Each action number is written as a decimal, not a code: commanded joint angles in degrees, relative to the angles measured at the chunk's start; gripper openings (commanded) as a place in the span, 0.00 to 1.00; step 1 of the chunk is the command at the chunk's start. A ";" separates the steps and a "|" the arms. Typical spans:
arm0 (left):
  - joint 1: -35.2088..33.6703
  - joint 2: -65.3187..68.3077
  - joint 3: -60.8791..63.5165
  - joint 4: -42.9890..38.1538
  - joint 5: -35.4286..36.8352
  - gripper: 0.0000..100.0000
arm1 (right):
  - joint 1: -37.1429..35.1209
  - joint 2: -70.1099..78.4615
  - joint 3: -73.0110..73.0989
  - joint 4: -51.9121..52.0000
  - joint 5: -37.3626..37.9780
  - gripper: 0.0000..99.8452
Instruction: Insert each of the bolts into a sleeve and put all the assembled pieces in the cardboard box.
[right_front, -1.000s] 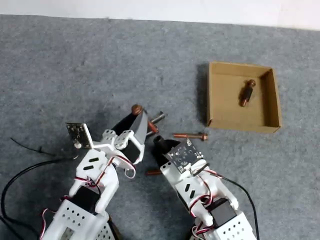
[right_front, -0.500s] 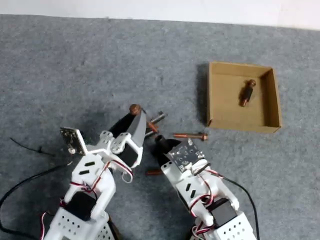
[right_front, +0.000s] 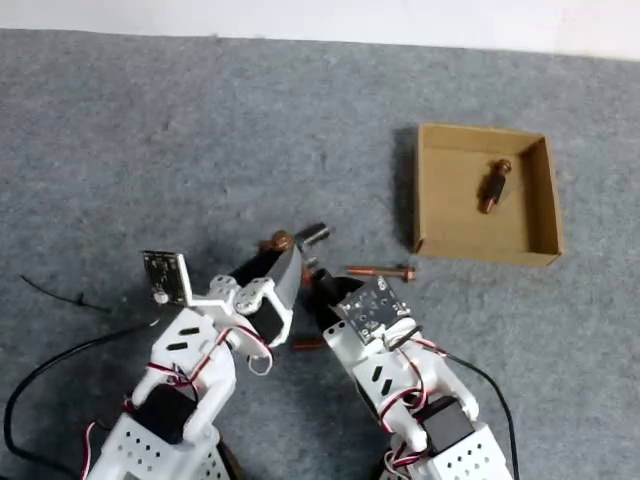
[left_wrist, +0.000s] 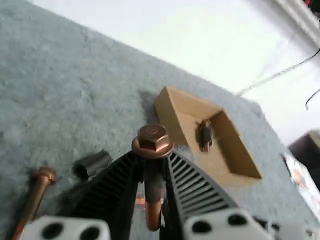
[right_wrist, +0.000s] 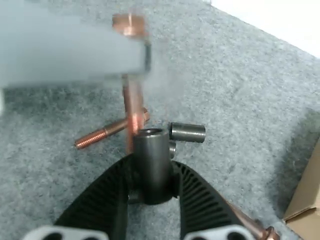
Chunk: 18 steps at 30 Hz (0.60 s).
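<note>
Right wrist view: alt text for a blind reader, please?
The right gripper clamps a dark metal sleeve. Close beside it, the left gripper holds a copper bolt pointing down; a spare sleeve and spare bolt lie on grey carpet.

Left gripper (right_wrist: 127, 57) is a blurred grey mass covering the upper shank of the held bolt (right_wrist: 133, 107); its tip hides behind the sleeve (right_wrist: 150, 160). Loose bolt (right_front: 308, 344) partly under right arm (right_front: 378, 372). Cardboard box (right_wrist: 306, 210) cut by frame edge.

Copper bolt (left_wrist: 152, 145), dark sleeve (right_wrist: 150, 162) (both upright)
</note>
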 joint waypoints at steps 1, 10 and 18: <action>-1.01 -1.36 -3.12 -4.04 0.62 0.01 | 0.40 -0.66 7.69 -1.71 -0.18 0.01; -1.01 -1.36 -3.38 -6.24 0.62 0.01 | 0.48 -0.66 7.69 -1.71 -0.18 0.01; -0.92 -1.36 -3.03 -9.67 0.62 0.01 | 0.48 -0.66 7.69 -1.71 -0.18 0.01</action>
